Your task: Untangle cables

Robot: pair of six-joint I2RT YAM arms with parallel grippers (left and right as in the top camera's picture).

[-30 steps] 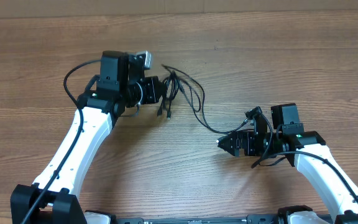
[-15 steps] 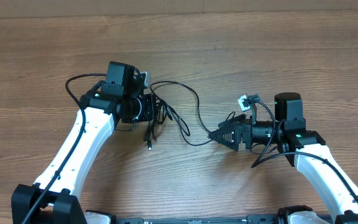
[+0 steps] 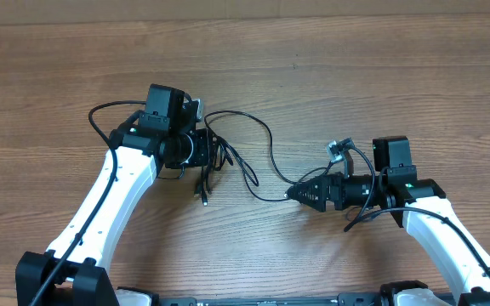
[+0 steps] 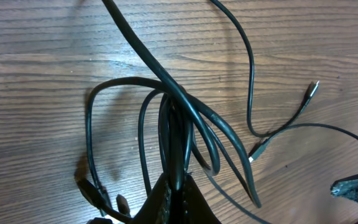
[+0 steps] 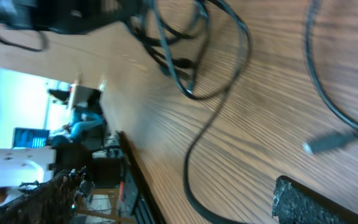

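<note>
The cables (image 3: pixel 204 189) are thin black cords lying looped on the wooden table. My left gripper (image 3: pixel 213 153) is shut on a bunch of them. In the left wrist view the jaws (image 4: pixel 179 190) pinch several strands (image 4: pixel 173 93) that fan out in loops above them. Two silvery plug tips (image 4: pixel 312 89) lie free to the right. One strand trails right across the table to my right gripper (image 3: pixel 300 194). In the right wrist view that gripper (image 5: pixel 176 183) is wide open, and a cable (image 5: pixel 187 168) curves across the wood between its fingers, touching neither. A plug (image 5: pixel 328 143) lies close by.
The bare wooden table (image 3: pixel 398 76) stretches behind and between the arms. A thicker black arm cable (image 3: pixel 100 110) arcs beside my left wrist. The right wrist view shows the table's front edge (image 5: pixel 129 168), with the room beyond it.
The left gripper has dragged the cable bunch toward the near left, then held still. The right gripper has rolled and moved slightly upward to the trailing strand, staying open.
</note>
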